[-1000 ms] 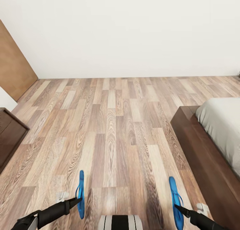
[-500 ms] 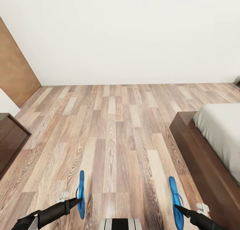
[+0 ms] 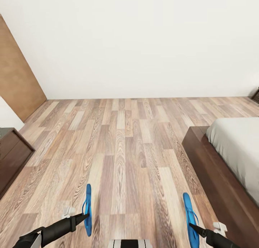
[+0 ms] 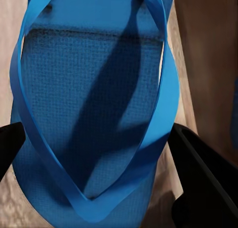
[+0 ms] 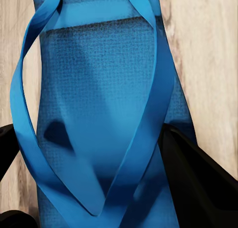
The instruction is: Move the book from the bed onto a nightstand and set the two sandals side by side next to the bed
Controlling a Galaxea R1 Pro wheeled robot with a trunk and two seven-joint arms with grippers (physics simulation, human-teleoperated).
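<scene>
Nearest to me, my left gripper (image 3: 85, 215) is clamped on one blue sandal (image 3: 87, 209), held on edge above the floor; up close its sole and straps (image 4: 94, 109) sit between my two dark fingers (image 4: 203, 183). My right gripper (image 3: 192, 225) is clamped on the other sandal (image 3: 189, 219) the same way, its strap (image 5: 99, 118) running between my fingers (image 5: 198, 183). The two sandals hang well apart, one at each side of my trunk.

Below them the wood-plank floor (image 3: 126, 158) stretches forward with nothing lying on it between me and the far wall. To my right, near the right-hand sandal, stands the dark-brown bed frame (image 3: 212, 176) with its pale mattress (image 3: 237, 147) on top; I can't see the book on the part of the mattress that shows. To my left a low dark-wood cabinet (image 3: 12, 158) juts in at the edge. Farther off on that side is a tan wooden door panel (image 3: 19, 86), and beyond everything a plain white wall (image 3: 144, 43).
</scene>
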